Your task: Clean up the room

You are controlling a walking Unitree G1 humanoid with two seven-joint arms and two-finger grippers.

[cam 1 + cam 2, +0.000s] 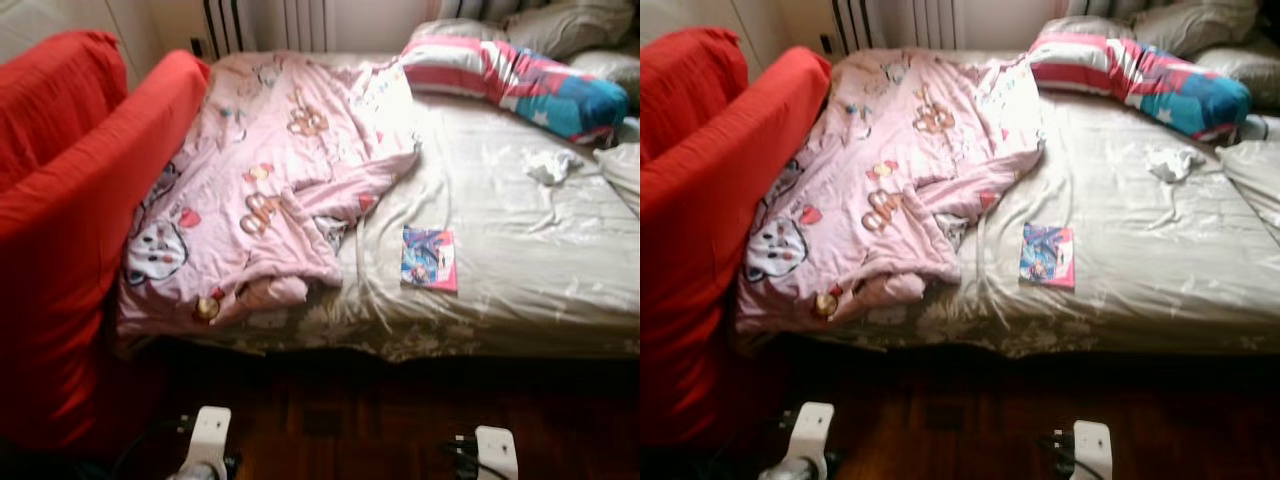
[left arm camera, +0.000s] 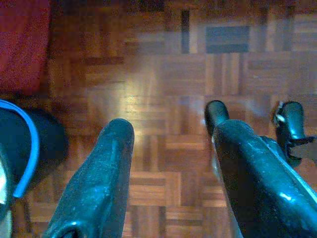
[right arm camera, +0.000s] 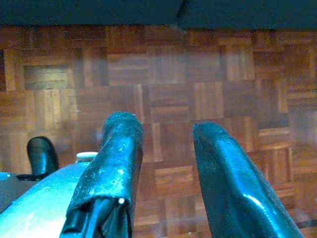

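Here the pink blanket point(image 1: 270, 190) lies rumpled at the bed's point(image 1: 520, 250) nine o'clock; soft and light, best pinched at its edge. Left end effector point(image 2: 168, 163) and right end effector point(image 3: 161, 163) hang spread.

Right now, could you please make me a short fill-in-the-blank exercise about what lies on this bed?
1. The crumpled pink cartoon-print blanket lies on the bed's ____ side, next to the red sofa.
2. The small colourful book lies flat on the ____ bed sheet.
3. Both grippers hang over a ____ parquet floor.

Missing words: left; beige; wooden
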